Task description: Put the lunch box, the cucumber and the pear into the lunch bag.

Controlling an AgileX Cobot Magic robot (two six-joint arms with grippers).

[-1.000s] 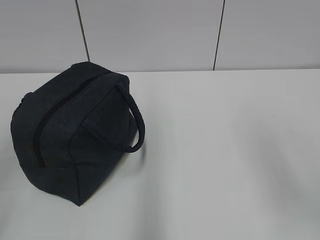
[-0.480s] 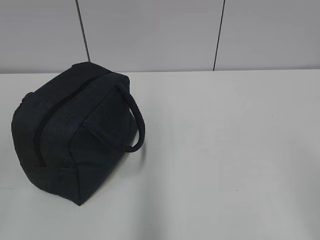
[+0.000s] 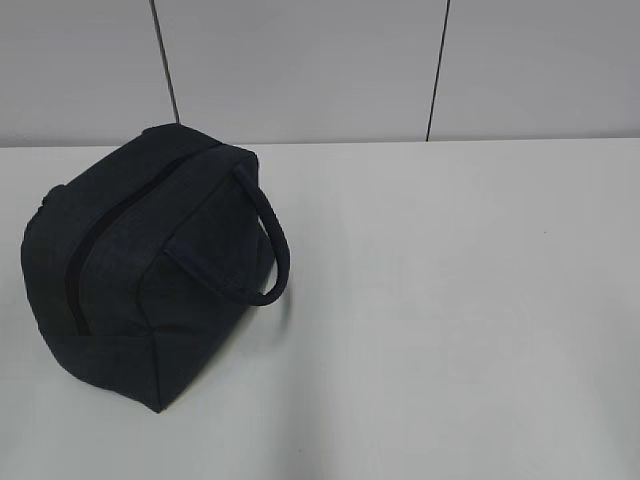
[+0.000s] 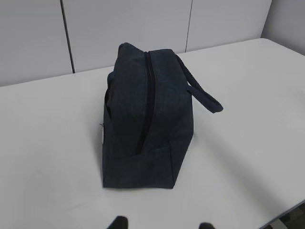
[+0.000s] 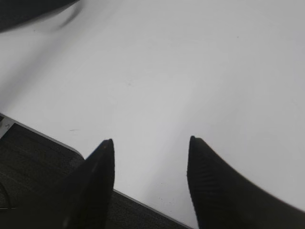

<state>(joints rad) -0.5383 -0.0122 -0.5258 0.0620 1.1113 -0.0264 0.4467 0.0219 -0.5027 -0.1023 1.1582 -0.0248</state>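
We see the lunch bag (image 3: pixel 140 270) in dark navy fabric with a faint woven texture, plain and unpatterned, its zipper (image 3: pixel 90 250) a near-black line along the top and its looped handle (image 3: pixel 265 235) the same deep navy. On its left side, in the left wrist view, we make out a small pale tag or mark. The counter (image 3: pixel 450 300) under it is plain white, with soft grey shadows along the bag's right edge. Behind the counter's far edge, we find light grey wall panels (image 3: pixel 300 70) split by thin dark seams. The right hand (image 5: pixel 150 148) shows matte black fingers; the left hand (image 4: pixel 159 225) shows only two black tips.
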